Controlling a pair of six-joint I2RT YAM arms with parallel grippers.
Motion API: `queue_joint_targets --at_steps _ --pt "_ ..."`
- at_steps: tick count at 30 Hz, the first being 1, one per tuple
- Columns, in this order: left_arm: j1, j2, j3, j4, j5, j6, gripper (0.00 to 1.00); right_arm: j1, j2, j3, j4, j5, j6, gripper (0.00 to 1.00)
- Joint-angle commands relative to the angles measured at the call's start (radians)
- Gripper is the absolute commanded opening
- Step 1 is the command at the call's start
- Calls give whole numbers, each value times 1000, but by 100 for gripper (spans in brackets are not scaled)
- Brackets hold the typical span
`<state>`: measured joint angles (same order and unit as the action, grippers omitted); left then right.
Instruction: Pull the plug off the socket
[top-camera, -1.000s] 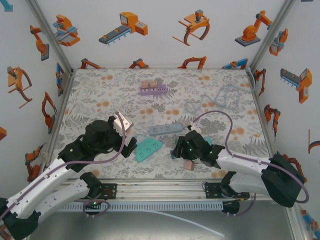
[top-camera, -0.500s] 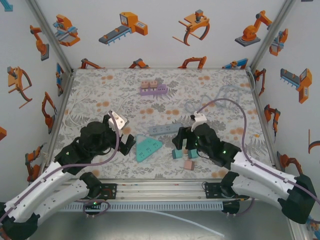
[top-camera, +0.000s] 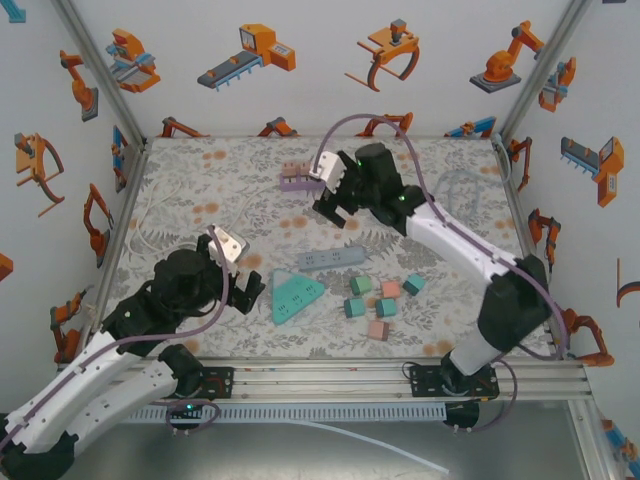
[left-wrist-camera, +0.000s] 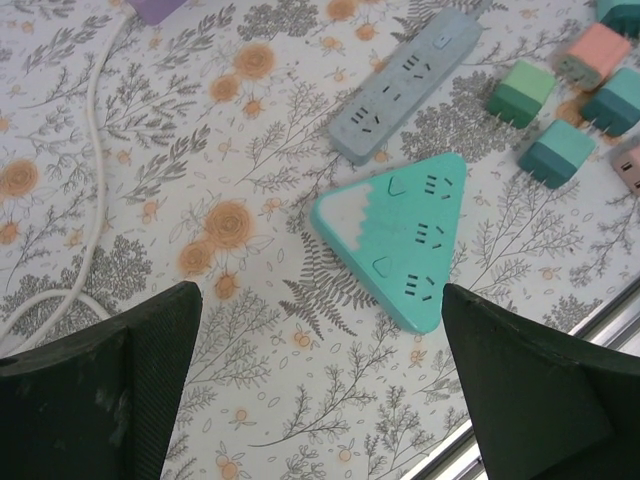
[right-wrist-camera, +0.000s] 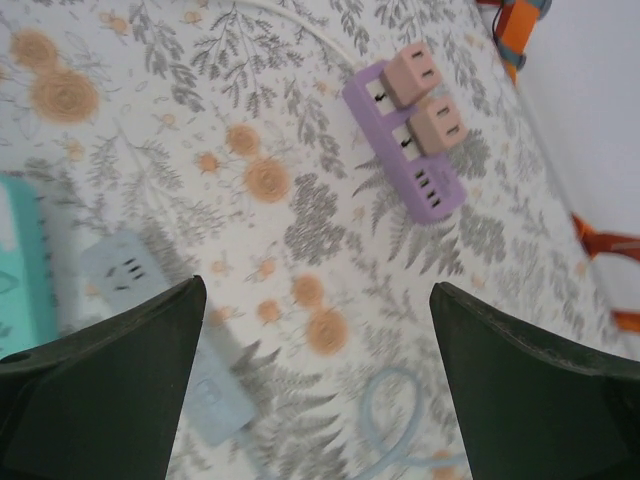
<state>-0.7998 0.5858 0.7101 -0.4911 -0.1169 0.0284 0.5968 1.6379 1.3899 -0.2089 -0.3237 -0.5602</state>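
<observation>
Right wrist: right gripper (right-wrist-camera: 318, 300) jaws were apart near strip (right-wrist-camera: 425, 190), plugs (right-wrist-camera: 412, 75) seated; left gripper (left-wrist-camera: 320, 300) jaws apart too. Unheld strip could lift with plugs.

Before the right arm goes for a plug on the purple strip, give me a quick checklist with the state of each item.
1. Right end effector open: ok.
2. Two pink plugs seated in purple strip: ok.
3. End effector centred over a plug: not ok, plugs sit off-centre in the wrist view.
4. Left end effector empty, away from the strip: ok.
5. Strip held down: not ok, nothing touches it.
</observation>
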Motion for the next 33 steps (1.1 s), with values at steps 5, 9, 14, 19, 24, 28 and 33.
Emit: queue_joint_targets --at_steps 5,9,14,19,24,28,33 --pt "-4 21 -24 -58 -65 -31 97 -126 372 425 -196 -241 -186 84" --pt "-3 26 -48 -7 -62 -27 97 -171 559 620 -260 -268 -258 84" --pt "-2 42 -49 6 -98 10 97 -215 790 890 -352 -309 -335 85" --pt "1 43 -66 30 -130 47 97 -237 962 1080 -390 -317 -410 86" --pt "8 43 -91 69 -153 75 97 -252 1038 1129 -371 -332 -444 86" --pt "13 50 -81 75 -135 90 97 -254 1102 1194 -366 -380 -446 86" --pt "16 46 -78 65 -167 104 97 -255 1148 1232 -372 -406 -409 82"
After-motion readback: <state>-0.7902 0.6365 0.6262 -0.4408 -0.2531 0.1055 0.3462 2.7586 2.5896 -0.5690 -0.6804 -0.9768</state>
